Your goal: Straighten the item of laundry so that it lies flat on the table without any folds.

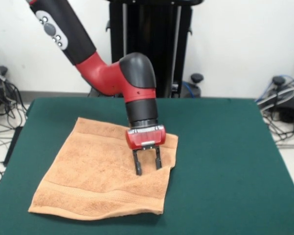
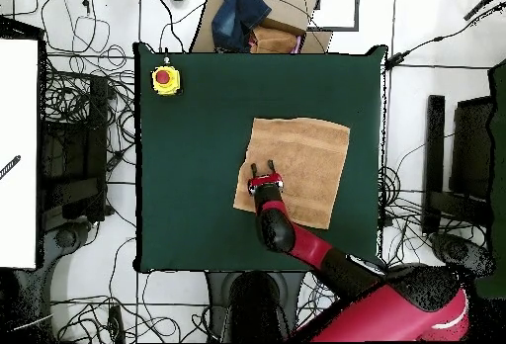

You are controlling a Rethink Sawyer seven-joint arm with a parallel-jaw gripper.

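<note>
The arm's hand (image 1: 147, 164), fingers spread and grasping nothing, hovered at the towel's (image 1: 95, 171) three-o'clock edge on the green worktop (image 1: 220, 161), apparently mid-smoothing, the next move likely being to pinch the wrinkled edge and draw it outward.

Red and black arm (image 1: 105, 73), grey buttons on black upper link, red-cased pincer (image 1: 147, 161), two black fingers (image 1: 137, 166)
</note>
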